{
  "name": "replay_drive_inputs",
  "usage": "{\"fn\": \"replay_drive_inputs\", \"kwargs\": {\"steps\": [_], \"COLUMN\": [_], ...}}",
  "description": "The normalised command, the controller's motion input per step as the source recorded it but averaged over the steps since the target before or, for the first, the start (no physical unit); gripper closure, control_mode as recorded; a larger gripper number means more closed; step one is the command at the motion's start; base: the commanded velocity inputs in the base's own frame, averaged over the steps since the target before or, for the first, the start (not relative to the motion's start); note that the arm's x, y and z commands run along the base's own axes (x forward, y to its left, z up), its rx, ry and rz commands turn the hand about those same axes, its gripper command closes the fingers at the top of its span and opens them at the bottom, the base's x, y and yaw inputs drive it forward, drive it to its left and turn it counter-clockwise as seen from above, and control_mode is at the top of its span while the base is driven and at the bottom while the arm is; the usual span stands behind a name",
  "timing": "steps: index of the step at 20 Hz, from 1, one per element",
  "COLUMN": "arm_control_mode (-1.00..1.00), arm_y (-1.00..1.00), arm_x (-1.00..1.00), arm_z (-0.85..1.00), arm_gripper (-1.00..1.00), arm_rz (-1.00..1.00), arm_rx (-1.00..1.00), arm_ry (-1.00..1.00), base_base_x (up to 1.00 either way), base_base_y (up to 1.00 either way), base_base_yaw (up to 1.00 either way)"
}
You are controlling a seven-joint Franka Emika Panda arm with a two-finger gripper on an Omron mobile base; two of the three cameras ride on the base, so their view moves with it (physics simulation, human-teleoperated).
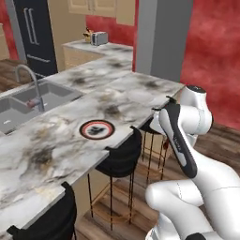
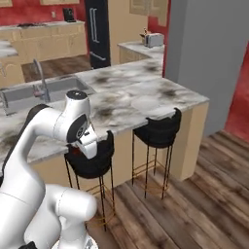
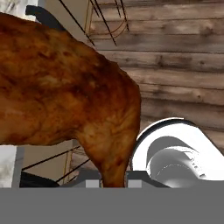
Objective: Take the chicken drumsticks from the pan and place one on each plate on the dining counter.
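1. Two plates rest on the dining counter (image 1: pixel 56 140): a patterned plate (image 1: pixel 97 129) with a black-and-red rim near the counter's front edge, above a dark stool (image 1: pixel 123 157), and a plain white plate (image 2: pixel 146 103) farther along toward the counter's end, above a second stool (image 2: pixel 159 130). Both plates look bare of food.
2. One dark reddish-brown chicken drumstick (image 3: pixel 65 92) is shown close up in the hand view, its narrow end passing down between the fingertips (image 3: pixel 92 183); the jaws are closed narrowly on it.
3. Gripper position: the gripper (image 3: pixel 111 183) is above counter height, over the wooden floor (image 3: pixel 183 65) and beside the stools, with the arm (image 1: pixel 180 140) folded in front of the counter.
4. Step in hand, as judged: carrying the drumstick toward a plate. Neither the pan nor the paler drumstick can be located from these views.
5. Next move, as judged: move the hand forward over the counter, bring it over one plate, lower, then release. The sink (image 1: pixel 28 101) and faucet (image 1: pixel 30 84) lie well behind the plates.
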Motion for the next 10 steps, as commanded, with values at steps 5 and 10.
{"fn": "replay_drive_inputs", "kwargs": {"steps": [5, 10], "arm_control_mode": [1.0, 1.0], "arm_y": [0.0, 0.0], "arm_x": [0.0, 0.0], "arm_z": [0.0, 0.0], "arm_gripper": [1.0, 1.0], "arm_rz": [0.0, 0.0], "arm_rx": [0.0, 0.0], "arm_ry": [0.0, 0.0], "base_base_x": [0.7, 0.55], "base_base_y": [-0.27, -0.17], "base_base_yaw": [0.53, 0.41]}}
